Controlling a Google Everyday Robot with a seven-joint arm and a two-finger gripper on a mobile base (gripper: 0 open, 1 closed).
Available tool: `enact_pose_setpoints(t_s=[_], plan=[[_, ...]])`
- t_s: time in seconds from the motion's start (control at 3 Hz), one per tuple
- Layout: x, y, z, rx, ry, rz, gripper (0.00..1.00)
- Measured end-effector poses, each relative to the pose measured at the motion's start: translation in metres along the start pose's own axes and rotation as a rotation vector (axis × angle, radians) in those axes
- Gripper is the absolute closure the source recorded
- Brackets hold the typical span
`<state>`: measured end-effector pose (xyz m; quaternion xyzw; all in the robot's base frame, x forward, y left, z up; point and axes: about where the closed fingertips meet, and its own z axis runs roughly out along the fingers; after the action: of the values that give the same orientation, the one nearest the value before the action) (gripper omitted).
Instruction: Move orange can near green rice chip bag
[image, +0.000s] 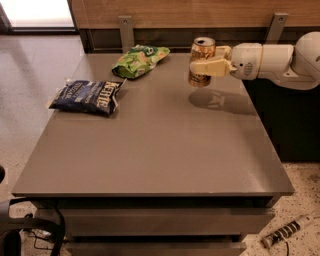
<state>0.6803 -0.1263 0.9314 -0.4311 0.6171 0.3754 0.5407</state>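
held above the smooth grey table, far right: shiny cylindrical orange can (silver top), clamped in the cream gripper. leftward, apart, crinkly green rice chip bag; farther, dark blue chip bag.

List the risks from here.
1. The orange-tan aluminium drink can, clamped in the jaws above the far right of the grey table, hangs off the surface; a slipping grip would likely drop it.
2. Carried over, it may shove the light green snack bag toward the far edge.
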Motion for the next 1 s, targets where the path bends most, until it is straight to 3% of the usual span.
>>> enact_pose_setpoints(t_s=[0.33, 0.67, 1.0], plan=[[0.000, -0.041, 0.024, 0.121, -0.006, -0.027, 1.00], [0.002, -0.057, 0.042, 0.176, -0.019, -0.057, 1.00], [0.010, -0.078, 0.089, 0.194, -0.036, -0.110, 1.00]])
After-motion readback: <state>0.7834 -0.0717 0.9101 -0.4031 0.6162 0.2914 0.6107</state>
